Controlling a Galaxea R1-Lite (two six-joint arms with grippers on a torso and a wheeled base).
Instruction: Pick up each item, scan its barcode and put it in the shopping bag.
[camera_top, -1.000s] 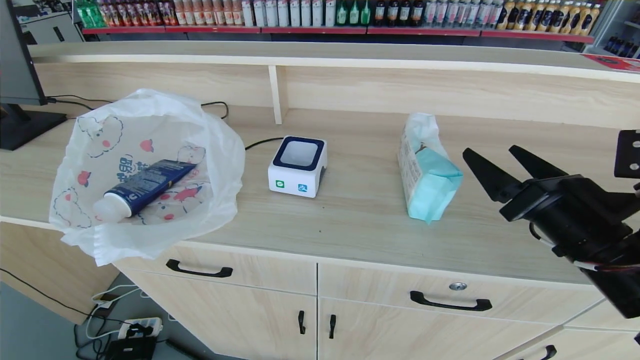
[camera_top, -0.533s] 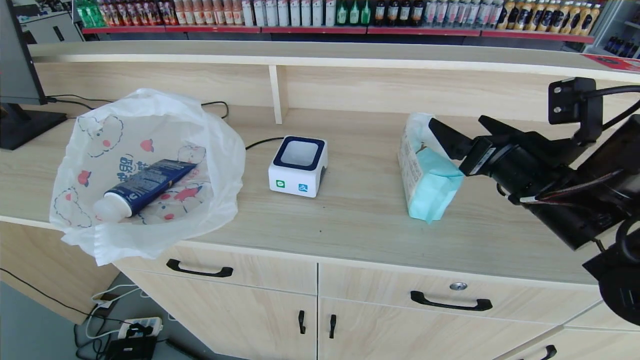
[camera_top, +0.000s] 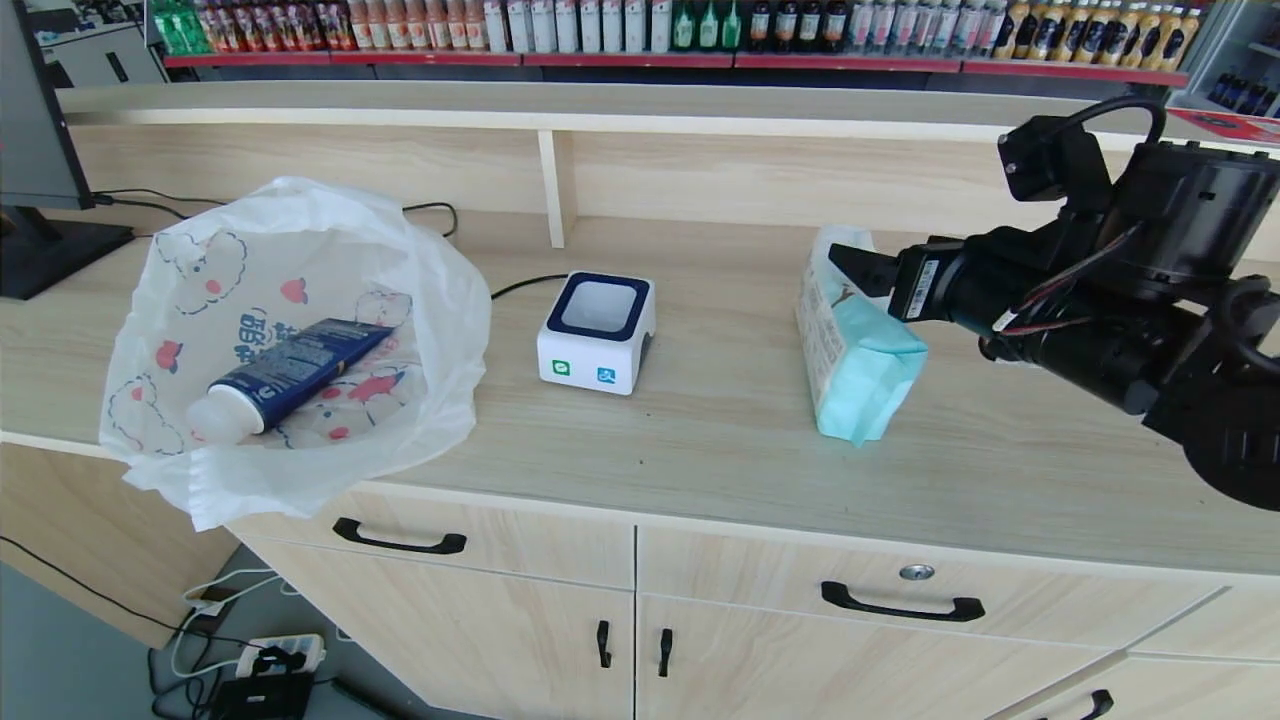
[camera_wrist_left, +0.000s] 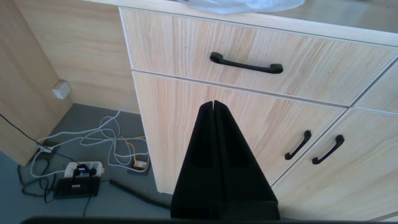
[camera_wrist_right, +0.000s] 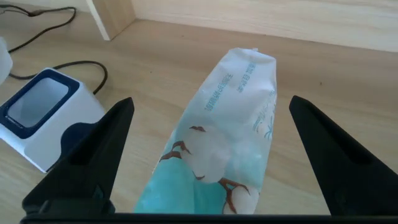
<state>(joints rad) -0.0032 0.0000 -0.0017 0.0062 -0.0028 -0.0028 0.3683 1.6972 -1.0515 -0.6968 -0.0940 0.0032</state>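
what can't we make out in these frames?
- Tissue pack barcode: none shows in head or right wrist view; print too small, underside against the counter.
- Right jaws, head view: second one hidden, so contact with the pack is unclear.
- Shopping bag, left wrist view: cut off by the frame edge.
- Tube, head view: underside lies against the bag.

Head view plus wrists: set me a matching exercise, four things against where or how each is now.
1 tube
2 scanner
3 tissue pack
4 left gripper

A shut, facing the drawer
B in the bag
C on the counter, by the open right gripper
D on the counter, between bag and tissue pack

Pairs: 1-B, 2-D, 3-C, 4-A
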